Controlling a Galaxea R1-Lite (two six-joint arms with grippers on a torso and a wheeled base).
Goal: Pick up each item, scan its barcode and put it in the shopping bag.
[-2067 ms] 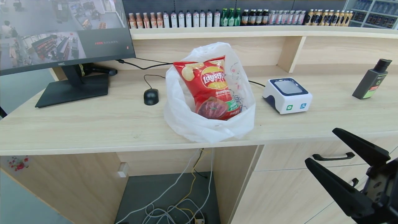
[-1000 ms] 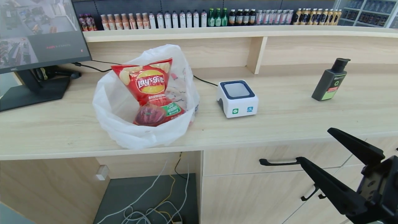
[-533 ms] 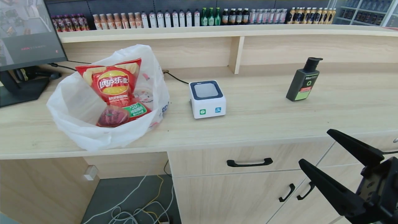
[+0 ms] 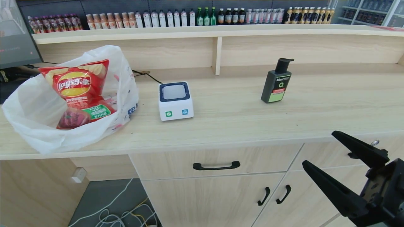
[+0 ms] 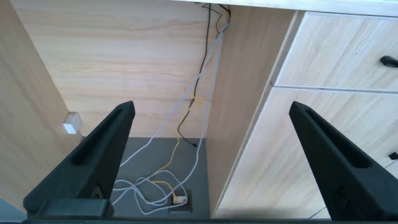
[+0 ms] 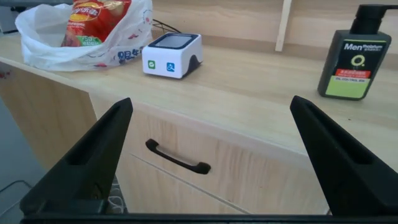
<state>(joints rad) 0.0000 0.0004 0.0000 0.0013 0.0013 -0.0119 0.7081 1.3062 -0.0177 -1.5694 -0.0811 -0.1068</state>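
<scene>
The white shopping bag point(image 4: 38, 138) sat at the left end of the counter point(image 4: 240, 123), its near left side just reaching the edge of the head view. A red bag of chips point(image 4: 77, 91) stood inside it, its lower part hidden behind the plastic rim. Just right of the shopping bag sat the small white scanner point(image 4: 175, 101), window up; its cable ran off behind the bag. Well to the right and slightly farther back, a dark pump bottle point(image 4: 277, 83) stood upright by itself, untouched; its barcode could not be seen.

The right gripper point(image 4: 318, 148) hung low at the near right, in front of the drawers and below the countertop, jaws spread wide and holding nothing. The left gripper point(image 5: 211, 106) also had its jaws spread wide and empty, facing the opening under the counter where loose cables point(image 5: 186, 124) trailed down. A monitor point(image 4: 15, 41) was mostly cut off at the far left.
</scene>
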